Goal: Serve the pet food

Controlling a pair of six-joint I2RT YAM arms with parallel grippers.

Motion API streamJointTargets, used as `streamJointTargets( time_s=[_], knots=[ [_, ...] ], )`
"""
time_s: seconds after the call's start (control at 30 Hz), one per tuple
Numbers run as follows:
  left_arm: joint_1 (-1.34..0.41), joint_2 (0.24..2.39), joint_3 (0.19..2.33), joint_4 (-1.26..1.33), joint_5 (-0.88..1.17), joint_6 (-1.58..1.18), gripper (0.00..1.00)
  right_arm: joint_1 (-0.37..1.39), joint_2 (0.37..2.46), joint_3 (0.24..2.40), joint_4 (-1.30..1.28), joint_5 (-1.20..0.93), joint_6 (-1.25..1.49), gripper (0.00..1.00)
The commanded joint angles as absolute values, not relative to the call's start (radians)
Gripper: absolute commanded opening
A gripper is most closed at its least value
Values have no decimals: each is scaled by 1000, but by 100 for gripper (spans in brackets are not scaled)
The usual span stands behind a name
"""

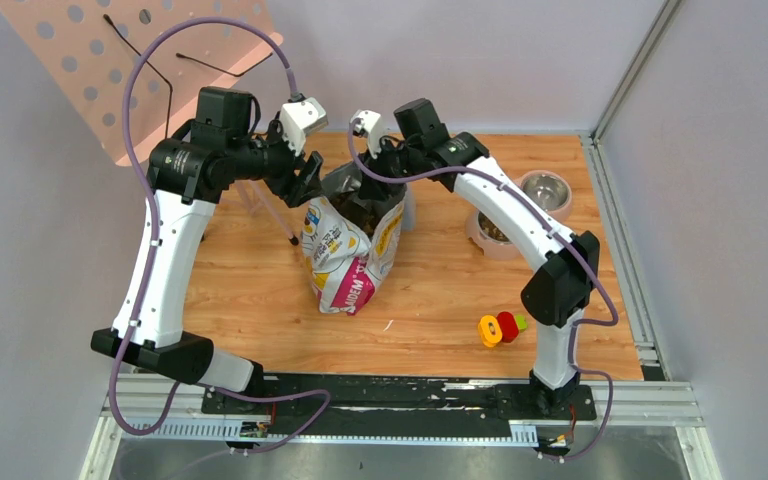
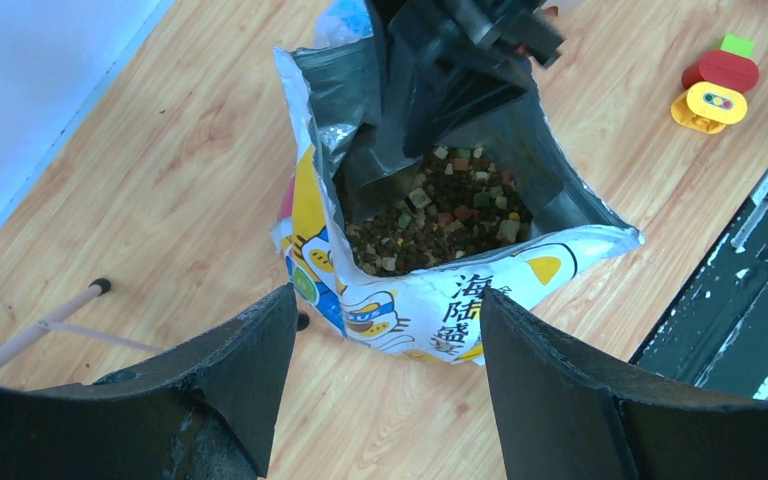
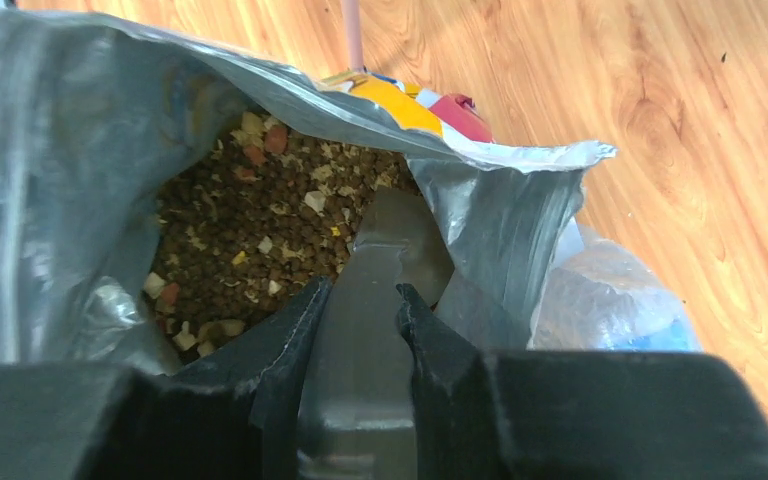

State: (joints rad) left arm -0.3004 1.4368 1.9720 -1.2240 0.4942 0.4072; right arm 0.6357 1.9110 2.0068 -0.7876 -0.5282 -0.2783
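the kibble [image 3: 250, 250] is sitting loose in the open bag [image 1: 345, 260], which is standing upright mid-desk [image 1: 260, 300] with its mouth gaping. the right jaws are working inside that mouth. they are pinching the flat grey handle of a scoop [image 3: 395, 245], closed narrow on it, and the scoop's wide end is lying against the heap by the bag's inner wall. the left jaws are hanging just above the bag's lip, standing wide apart and gripping nothing. the printed edge is showing between them, but they are not touching it as far as the wrist view shows.

the bowls [image 1: 546, 190] are sitting on their stand at the right back of the desk, well apart from the bag. the nearer one seems to be holding something dark, though it is too small to tell.

the kibble is looking light, dry and free-running, so pinching it directly is pointless. it is best carried in the scoop, kept level, or pieces will be rolling off the rim. the bag is looking thin, glossy and floppy, so it is likely to be sagging or tipping as the scoop digs. a good hold for the left jaws would be the bag's lip on the side away from the scoop, to steady it.
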Motion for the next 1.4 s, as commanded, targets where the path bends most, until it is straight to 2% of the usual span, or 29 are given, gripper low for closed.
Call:
streamJointTargets(
  time_s=[0.0, 0.47, 0.7, 1.0, 1.37],
  knots=[
    [-297, 1421, 1979, -1227, 507, 429, 75, 653, 1928, 2047, -773, -437, -333, 0],
    [-296, 1416, 1977, -1238, 498, 441, 75, 734, 1915, 1828, -757, -456, -308, 0],
    [-296, 1423, 1980, -1241, 495, 448, 76, 726, 1912, 1866, -786, -618, -241, 0],
    [-296, 1432, 1980, -1245, 504, 449, 76, 663, 1923, 1908, -790, -819, -25, 0],
    [-296, 1450, 1970, -1215, 486, 414, 76, 603, 1915, 1977, -705, -900, 187, 0]
  ],
)
